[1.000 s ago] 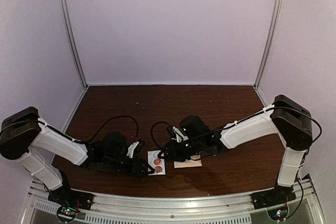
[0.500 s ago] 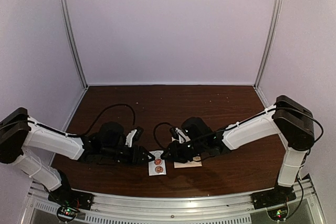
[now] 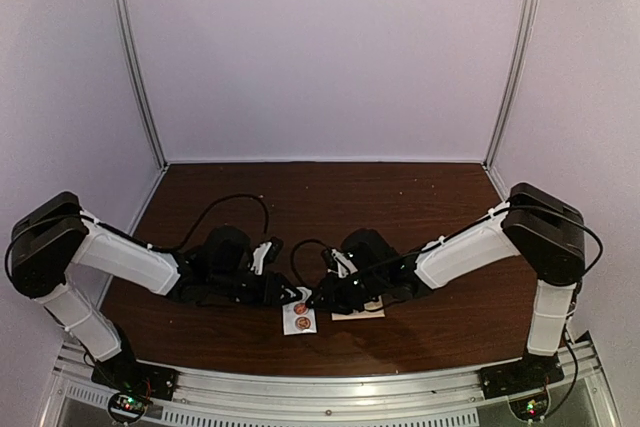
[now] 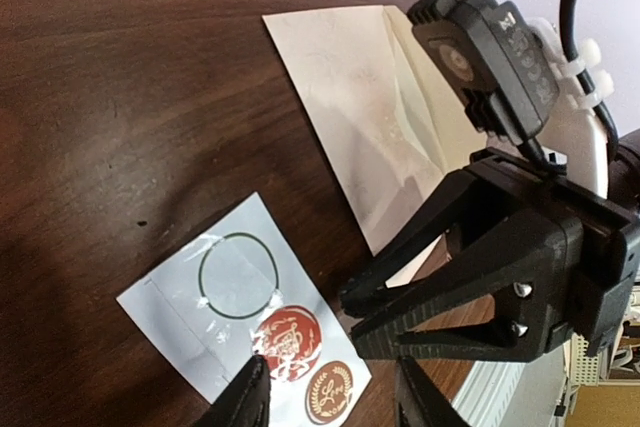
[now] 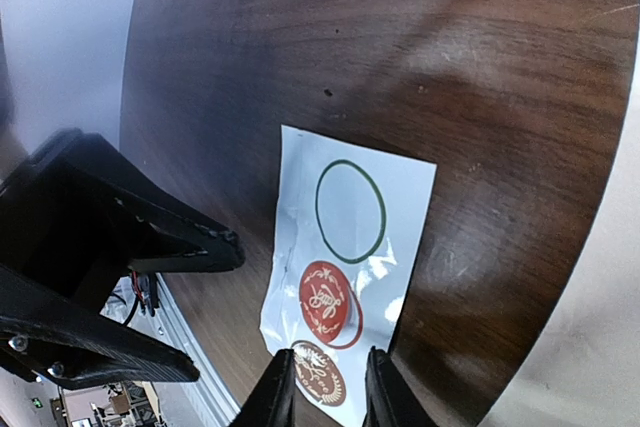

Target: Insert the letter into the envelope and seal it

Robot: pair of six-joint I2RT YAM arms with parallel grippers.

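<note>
The pale cream envelope (image 3: 360, 314) lies flat on the table, partly under my right arm; in the left wrist view (image 4: 370, 97) its flap is folded down. No separate letter shows. A white sticker sheet (image 3: 297, 320) holds an empty green ring, a red seal sticker (image 5: 328, 302) and a brown one (image 5: 318, 375). My left gripper (image 3: 285, 292) is open, its fingertips (image 4: 245, 397) low over the sheet's edge next to the red sticker (image 4: 288, 342). My right gripper (image 3: 310, 299) is open, its fingertips beside the red sticker on the opposite side.
The two grippers face each other a few centimetres apart over the sheet; each shows in the other's wrist view (right gripper (image 4: 350, 322), left gripper (image 5: 212, 305)). The table's near edge and metal rail (image 3: 320, 382) run just below. Black cables (image 3: 235, 209) trail behind the wrists.
My left gripper has moved right and away from the near edge, up to the sticker sheet. My right gripper has shifted slightly lower toward it. The sheet and envelope stay put.
</note>
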